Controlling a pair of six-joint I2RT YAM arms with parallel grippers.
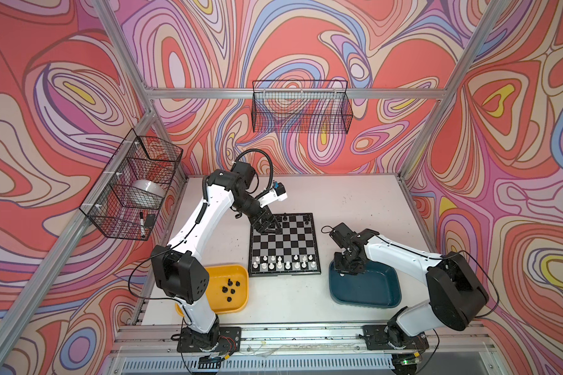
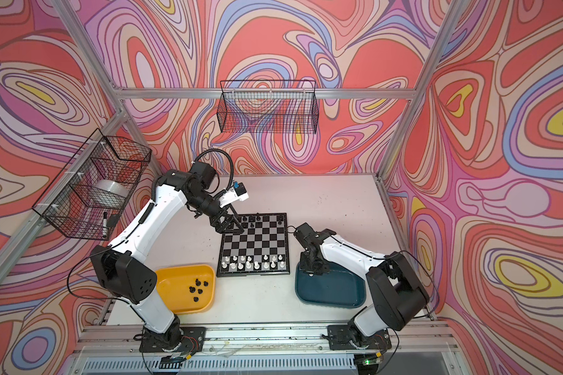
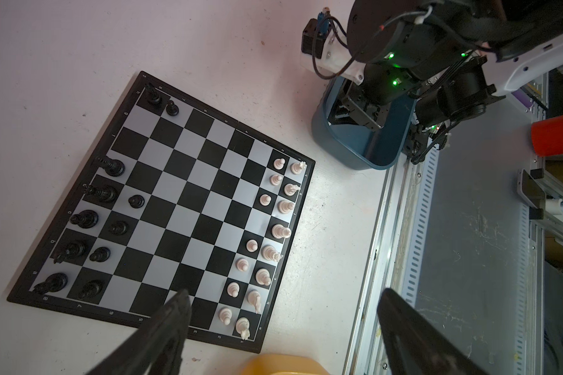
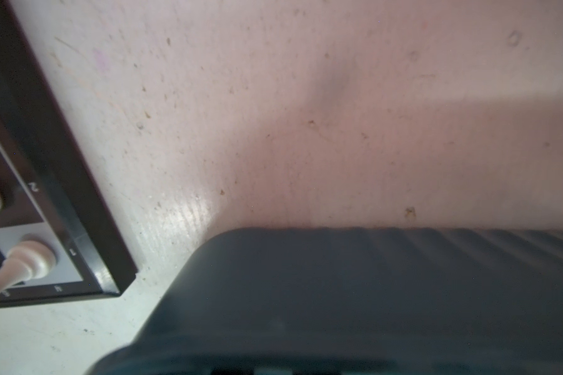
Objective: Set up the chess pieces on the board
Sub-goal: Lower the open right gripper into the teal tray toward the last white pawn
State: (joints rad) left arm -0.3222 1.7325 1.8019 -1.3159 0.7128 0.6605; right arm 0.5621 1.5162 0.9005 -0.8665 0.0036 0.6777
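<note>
The board lies flat mid-table. White chess pieces fill most of its two near rows. Black chess pieces stand along its far side, with gaps. My left gripper hangs open over the board's far left corner, nothing between its fingers. My right gripper reaches down into the teal tray at the corner nearest the board. Its jaws are hidden. A small white speck shows at its tip.
The yellow tray at the front left holds several loose black pieces. In the right wrist view the teal tray wall fills the foreground beside the board's corner. Wire baskets hang on the walls.
</note>
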